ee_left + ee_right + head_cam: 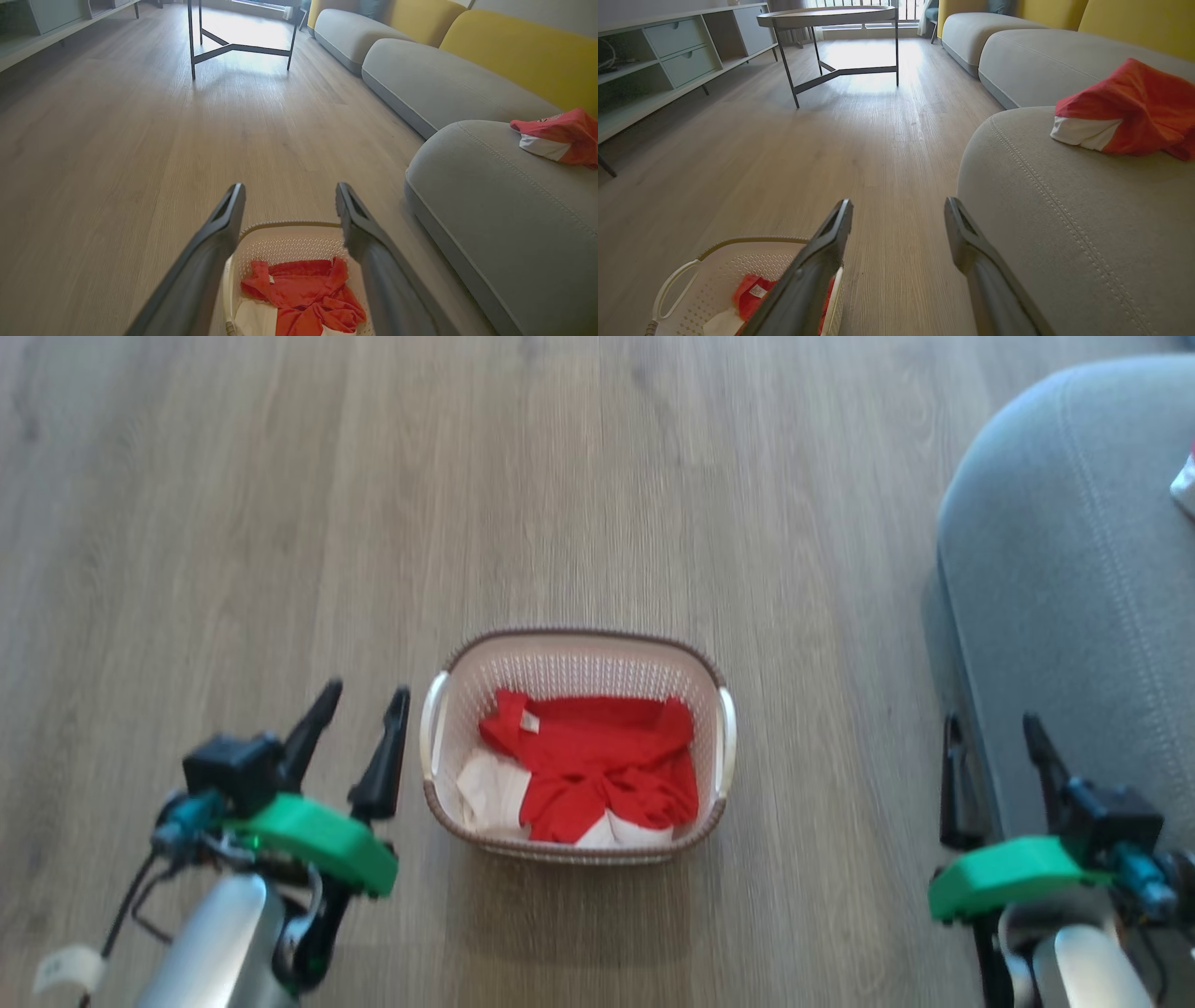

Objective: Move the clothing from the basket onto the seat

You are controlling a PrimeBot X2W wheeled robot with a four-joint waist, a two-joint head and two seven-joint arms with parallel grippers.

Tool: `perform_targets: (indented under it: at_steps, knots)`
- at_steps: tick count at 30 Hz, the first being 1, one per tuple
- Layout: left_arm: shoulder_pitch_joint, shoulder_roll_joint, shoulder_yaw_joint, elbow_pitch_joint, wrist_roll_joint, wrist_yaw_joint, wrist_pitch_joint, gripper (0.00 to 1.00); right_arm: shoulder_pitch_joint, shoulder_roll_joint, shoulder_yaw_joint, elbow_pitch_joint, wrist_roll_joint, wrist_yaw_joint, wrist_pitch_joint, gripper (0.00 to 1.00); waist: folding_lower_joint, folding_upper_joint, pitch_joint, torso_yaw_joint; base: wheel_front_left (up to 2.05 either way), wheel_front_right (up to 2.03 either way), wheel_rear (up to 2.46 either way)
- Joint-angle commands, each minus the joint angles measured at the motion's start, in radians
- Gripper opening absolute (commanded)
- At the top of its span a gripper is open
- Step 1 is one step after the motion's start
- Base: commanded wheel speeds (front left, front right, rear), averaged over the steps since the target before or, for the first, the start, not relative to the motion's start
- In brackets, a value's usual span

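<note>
Reach step, nothing gripped. The left gripper (366, 695), jaws wide and empty, hovers at nine o'clock of the basket (569, 665), where the red clothing (588, 765) lies crumpled. The right gripper (991, 728), equally wide, hangs at three o'clock beside the seat (1074, 569). Next, I judge: descend into the basket and pinch fabric.

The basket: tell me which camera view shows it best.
Head view: the basket shows whole from above, rim, both handles and the clothing inside. The left wrist view has its far end, framed by the left gripper; the right wrist view, one handle and some wall.
</note>
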State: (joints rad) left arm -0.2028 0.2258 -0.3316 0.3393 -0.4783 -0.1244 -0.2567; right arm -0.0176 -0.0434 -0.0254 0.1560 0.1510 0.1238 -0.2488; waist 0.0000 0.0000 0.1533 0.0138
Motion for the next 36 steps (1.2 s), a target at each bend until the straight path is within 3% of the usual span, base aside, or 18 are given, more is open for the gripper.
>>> perform_targets:
  at_steps: [1, 20, 28, 36]
  knots:
    - [-0.074, 0.032, 0.026, -0.034, -0.007, -0.006, -0.005, 1.0, -0.05, -0.007, 0.019, -0.042, -0.002, 0.007, -0.013, 1.0, 0.0, 0.0, 0.049, -0.008, 0.0, 0.0, 0.0]
    - [-0.448, 0.104, -0.13, -0.005, 0.004, -0.006, 0.026, 1.0, -0.363, -0.007, 0.002, -0.178, 0.023, 0.007, -0.013, 1.0, 0.0, 0.0, 0.554, -0.057, 0.0, 0.0, 0.0]
    - [-0.606, 0.07, -0.198, 0.097, 0.041, -0.004, 0.085, 1.0, -0.431, -0.007, 0.028, -0.189, 0.048, 0.007, -0.013, 1.0, 0.0, 0.0, 0.653, -0.083, 0.0, 0.0, 0.0]
    - [-0.75, 0.011, -0.254, 0.236, 0.096, 0.028, 0.189, 1.0, -0.438, -0.007, 0.05, -0.2, 0.073, 0.007, -0.013, 1.0, 0.0, 0.0, 0.728, -0.128, 0.0, 0.0, 0.0]
